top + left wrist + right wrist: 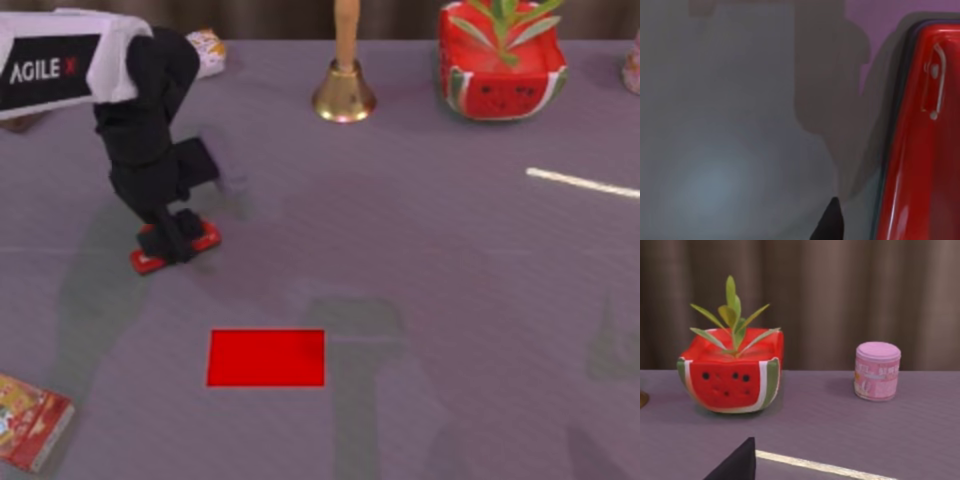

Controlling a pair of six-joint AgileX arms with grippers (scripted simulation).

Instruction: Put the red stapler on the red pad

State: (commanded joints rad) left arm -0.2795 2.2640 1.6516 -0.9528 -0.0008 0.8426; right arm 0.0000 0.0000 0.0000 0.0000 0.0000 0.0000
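Left gripper point(178, 238): down over the middle of the red stapler point(150, 259), at the table's left side. Fingers straddle the body; whether they press on it or stand clear, I cannot tell.
Red stapler: lying flat on the table point(430, 300), set at a slant, both ends showing past the gripper. The left wrist view shows its glossy red shell point(922, 150) very close.
Red pad point(266, 358): flat on the table, nearer the front edge and to the right of the stapler, apart from it, nothing on it.
Right arm: out of the top view; a dark fingertip point(737, 465) shows in its own wrist view, facing the watermelon planter point(730, 372) and a pink can point(877, 371).
Handling, judged: rigid, compact body, likely light for its size. Glossy shell may slip under a weak pinch. Best hold is across the narrow width near mid-length, so it does not tip.
Step, judged: grasp in hand, transfer not yet made.
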